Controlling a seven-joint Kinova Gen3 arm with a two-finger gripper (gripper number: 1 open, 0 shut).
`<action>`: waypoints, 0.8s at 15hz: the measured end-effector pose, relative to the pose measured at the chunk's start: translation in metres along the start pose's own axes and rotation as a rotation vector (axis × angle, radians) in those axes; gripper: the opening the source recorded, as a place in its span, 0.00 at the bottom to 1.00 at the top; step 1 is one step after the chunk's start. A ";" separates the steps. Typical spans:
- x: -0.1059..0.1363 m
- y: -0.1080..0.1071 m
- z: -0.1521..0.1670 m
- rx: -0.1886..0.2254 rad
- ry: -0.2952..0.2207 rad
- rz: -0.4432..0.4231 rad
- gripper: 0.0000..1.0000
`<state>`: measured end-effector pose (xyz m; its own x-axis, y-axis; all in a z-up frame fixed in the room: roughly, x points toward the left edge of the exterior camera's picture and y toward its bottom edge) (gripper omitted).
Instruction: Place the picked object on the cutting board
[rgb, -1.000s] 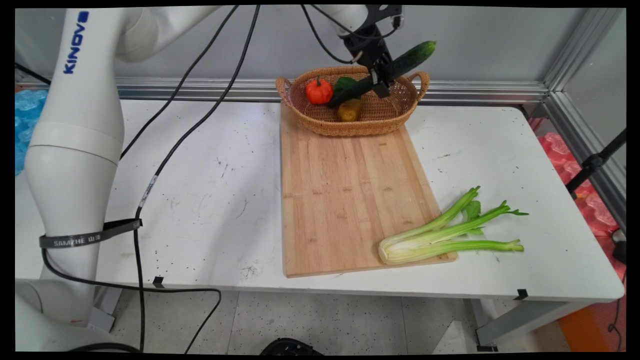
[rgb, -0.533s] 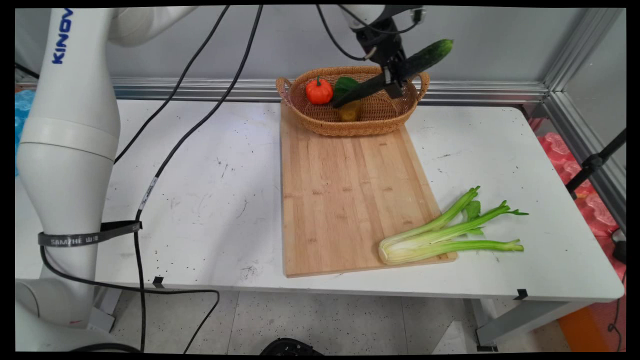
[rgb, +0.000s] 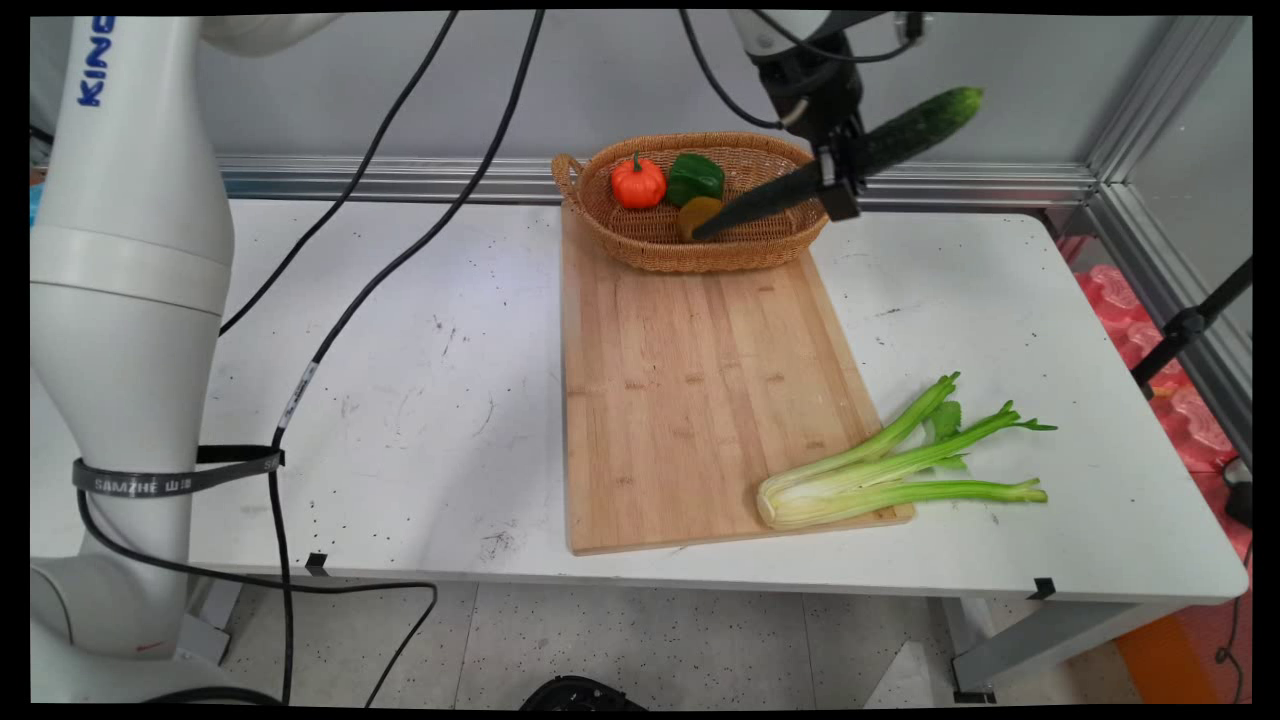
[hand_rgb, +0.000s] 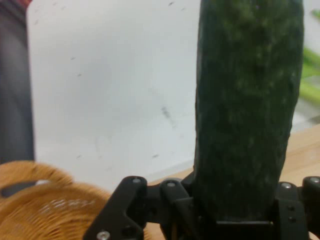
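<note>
The cucumber (hand_rgb: 247, 110) runs off the hand view's top edge, hiding the gripper's (rgb: 838, 180) fingertips. In the main view, the cucumber (rgb: 850, 160) hides the basket's (rgb: 650, 240) right handle and part of 1 yellowish item (rgb: 697, 212) inside.

White arm (rgb: 130, 330) with blue lettering, black cables (rgb: 330, 330), black pincer (rgb: 835, 180).

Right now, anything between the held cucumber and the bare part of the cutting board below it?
Yes, the basket's front rim. The gripper holds the cucumber in the air, tilted, over the wicker basket's right end. The cutting board is bare in front of the basket; the celery lies only across its near right corner.
</note>
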<state>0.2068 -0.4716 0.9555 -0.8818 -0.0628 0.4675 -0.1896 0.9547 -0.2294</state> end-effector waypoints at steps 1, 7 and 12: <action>0.008 0.008 -0.002 -0.011 0.001 -0.001 0.00; 0.030 0.055 -0.005 -0.069 -0.021 -0.056 0.00; 0.022 0.084 0.004 -0.097 -0.065 -0.129 0.00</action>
<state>0.1701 -0.3937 0.9432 -0.8797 -0.2021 0.4305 -0.2630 0.9609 -0.0862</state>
